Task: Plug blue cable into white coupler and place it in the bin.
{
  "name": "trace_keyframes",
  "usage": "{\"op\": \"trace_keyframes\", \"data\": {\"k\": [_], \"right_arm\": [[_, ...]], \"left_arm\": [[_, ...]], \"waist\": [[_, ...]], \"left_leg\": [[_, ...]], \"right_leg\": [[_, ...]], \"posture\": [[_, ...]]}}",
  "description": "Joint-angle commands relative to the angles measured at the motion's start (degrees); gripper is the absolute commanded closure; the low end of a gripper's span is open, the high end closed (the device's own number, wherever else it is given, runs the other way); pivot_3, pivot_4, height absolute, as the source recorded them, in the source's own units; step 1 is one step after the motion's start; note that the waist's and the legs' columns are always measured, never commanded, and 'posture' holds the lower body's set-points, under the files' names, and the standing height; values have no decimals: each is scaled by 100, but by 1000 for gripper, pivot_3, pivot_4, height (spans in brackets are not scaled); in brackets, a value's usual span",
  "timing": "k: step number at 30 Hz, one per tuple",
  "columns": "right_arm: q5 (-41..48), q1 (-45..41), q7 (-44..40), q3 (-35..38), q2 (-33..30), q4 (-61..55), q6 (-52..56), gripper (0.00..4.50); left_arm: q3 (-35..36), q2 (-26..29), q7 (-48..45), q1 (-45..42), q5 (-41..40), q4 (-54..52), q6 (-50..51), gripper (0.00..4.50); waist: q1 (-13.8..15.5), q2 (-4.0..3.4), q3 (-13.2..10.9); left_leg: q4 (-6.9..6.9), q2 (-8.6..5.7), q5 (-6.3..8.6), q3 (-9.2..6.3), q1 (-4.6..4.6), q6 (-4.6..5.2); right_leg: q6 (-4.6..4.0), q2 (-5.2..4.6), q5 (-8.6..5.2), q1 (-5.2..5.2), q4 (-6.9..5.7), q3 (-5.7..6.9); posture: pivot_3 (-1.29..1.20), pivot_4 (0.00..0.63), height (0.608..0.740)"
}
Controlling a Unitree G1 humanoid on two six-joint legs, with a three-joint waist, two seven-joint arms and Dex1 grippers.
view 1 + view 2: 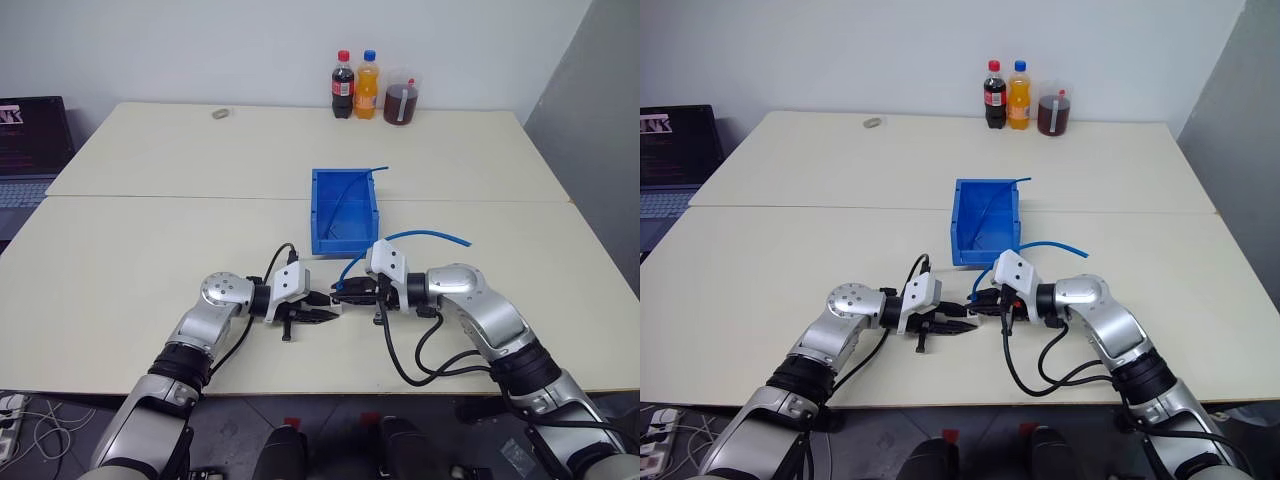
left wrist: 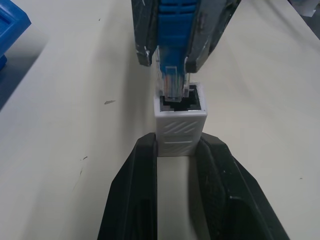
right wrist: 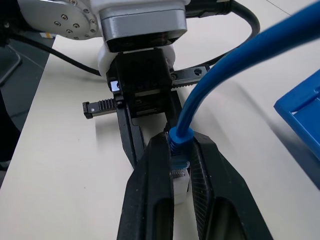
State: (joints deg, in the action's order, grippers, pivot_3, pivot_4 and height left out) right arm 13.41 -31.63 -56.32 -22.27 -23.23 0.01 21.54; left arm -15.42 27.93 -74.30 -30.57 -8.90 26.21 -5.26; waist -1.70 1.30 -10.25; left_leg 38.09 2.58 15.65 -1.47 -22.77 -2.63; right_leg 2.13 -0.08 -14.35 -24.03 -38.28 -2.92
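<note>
Left gripper (image 1: 325, 316): two black fingers of mine are pinching the tiny white boxy plastic coupler (image 2: 180, 126) by its sides, with its dark socket facing my other hand.

Right gripper (image 1: 340, 293): its black fingers are clamping narrowly on the ribbed boot of the thin light-blue network cable (image 3: 235, 62), just behind the small clear plastic plug (image 2: 172, 82).

Plug and socket: the plug tip is sitting at the mouth of the coupler's socket, against its left half as my left wrist camera shows it; how deep it is reaching I cannot tell.

Hands: I am holding both grippers tip to tip, low over the cream tabletop (image 1: 130, 270), near its front edge.

Cable run: the cable is arching up from my right gripper and trailing off to the right over the table.

Bin: the bright blue rectangular open-topped plastic bin (image 1: 322, 212) is standing just behind my grippers, with a second thin blue cable (image 1: 352, 187) lying inside and poking over its back rim.

Far edge: two drink bottles (image 1: 355, 86) and a jug of dark liquid (image 1: 402, 98) are standing by the wall.
</note>
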Motion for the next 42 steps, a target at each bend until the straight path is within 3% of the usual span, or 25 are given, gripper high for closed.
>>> {"op": "trace_keyframes", "data": {"k": [1, 12, 28, 42], "right_arm": [[-118, 33, -148, -124, 8, 79, 11, 4284], [-336, 96, -577, -371, -127, 207, -233, 4284], [-431, -952, -1333, -304, 102, 1475, -305, 4284], [-704, -253, -1143, -532, 195, 1467, -571, 4284]], "left_arm": [[58, 24, -24, 16, 18, -66, 65, 3741], [113, 88, -28, 52, -25, -251, 196, 3741], [150, 179, 24, 97, -7, -344, 235, 3741], [206, 178, 311, 147, 114, -388, 136, 3741]], "waist": [[0, -1, 1], [-5, 0, 2], [-13, 0, 1], [-14, -1, 6]], "left_leg": [[1, 0, 0, 1, 0, 0], [4, -2, 0, 0, 19, 0], [4, 0, 0, -2, 29, 0], [-3, 1, 0, -3, 74, 0]], "right_leg": [[0, 0, 0, -1, -2, 0], [-18, 0, -13, -1, -46, -1], [-31, 2, -20, -2, -67, 3], [-37, 3, -26, 35, -67, 5]], "posture": [[0, 150, 740], [0, 150, 740], [0, 150, 740], [0, 150, 740]]}}
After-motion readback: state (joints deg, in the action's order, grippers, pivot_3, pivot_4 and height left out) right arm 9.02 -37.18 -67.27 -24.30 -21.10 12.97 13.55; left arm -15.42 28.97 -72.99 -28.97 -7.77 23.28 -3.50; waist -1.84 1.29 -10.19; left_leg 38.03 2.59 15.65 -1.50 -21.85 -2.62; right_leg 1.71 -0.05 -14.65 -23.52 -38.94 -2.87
